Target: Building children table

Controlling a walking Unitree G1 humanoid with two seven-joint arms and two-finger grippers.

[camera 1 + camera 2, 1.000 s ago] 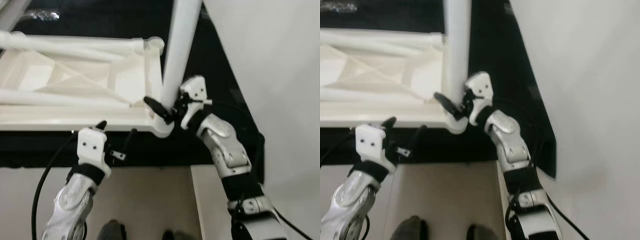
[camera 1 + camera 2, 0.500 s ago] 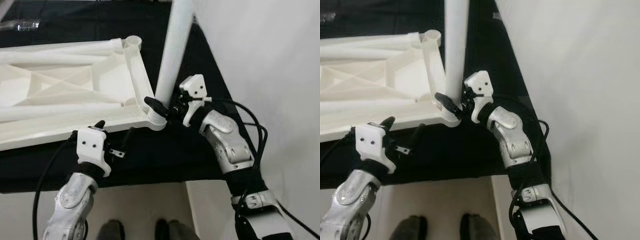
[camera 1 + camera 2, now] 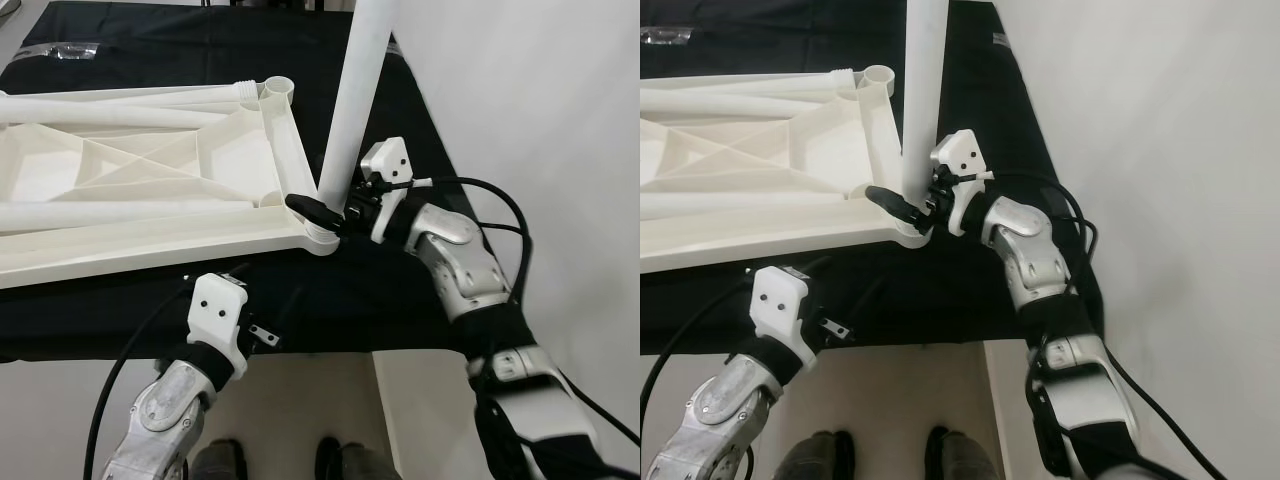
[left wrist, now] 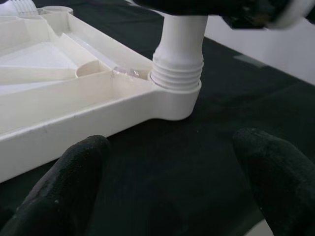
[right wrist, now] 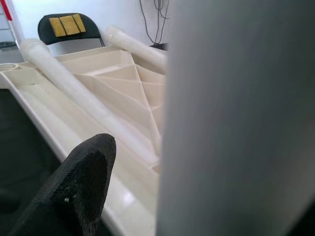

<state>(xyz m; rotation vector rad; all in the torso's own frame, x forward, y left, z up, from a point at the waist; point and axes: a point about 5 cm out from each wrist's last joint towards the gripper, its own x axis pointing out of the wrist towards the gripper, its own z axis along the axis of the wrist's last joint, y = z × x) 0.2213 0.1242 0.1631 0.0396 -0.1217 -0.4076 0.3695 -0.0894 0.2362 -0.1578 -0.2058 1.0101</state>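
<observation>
The white plastic tabletop (image 3: 150,190) lies upside down on a black-covered surface. One white leg (image 3: 355,100) stands upright in its near right corner socket (image 4: 176,93). My right gripper (image 3: 335,212) is shut on this leg just above the socket; one black finger (image 5: 78,187) shows beside the leg (image 5: 236,118). My left gripper (image 3: 262,285) hovers open over the black cloth in front of the tabletop's near edge, a short way from the socket, with nothing between its fingers (image 4: 64,182). Three loose legs (image 3: 120,112) (image 3: 120,210) lie across the tabletop.
An empty socket (image 3: 278,90) sits at the tabletop's far right corner. A white wall (image 3: 540,100) runs close along the right. The black surface's front edge (image 3: 330,350) is just below my left gripper. A clear plastic bag (image 3: 50,48) lies at the back left.
The view has shifted. My left gripper has drawn back from the tabletop's front edge and moved right, toward the socket. My right gripper stays shut on the upright leg.
</observation>
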